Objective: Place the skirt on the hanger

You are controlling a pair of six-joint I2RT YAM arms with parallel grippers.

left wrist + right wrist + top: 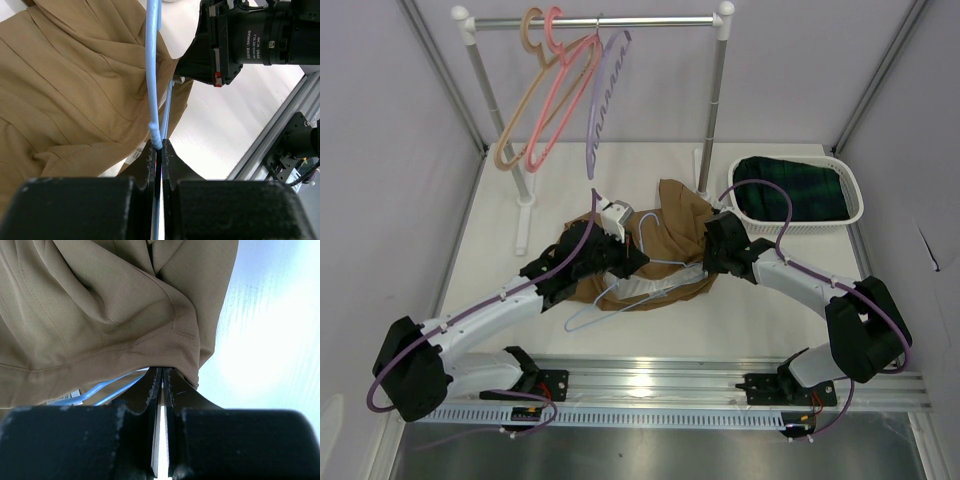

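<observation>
The tan-brown skirt [672,235] lies crumpled on the white table between my two grippers. The thin pale lavender-blue hanger [610,300] lies partly under and across it, with its hook [650,228] over the cloth. My left gripper [628,258] is shut on the hanger's wire [152,75] at its fingertips [150,152], beside the skirt [75,90]. My right gripper [708,264] is shut on the skirt's lower edge [115,315]. The hanger's arms [100,390] show under the cloth in the right wrist view.
A garment rack [595,22] stands at the back with tan, pink and scalloped lavender hangers [603,95]. A white basket [850,205] holding dark green plaid cloth sits at the right. The right arm's camera [260,37] is close to the left gripper. An aluminium rail [650,385] runs along the front.
</observation>
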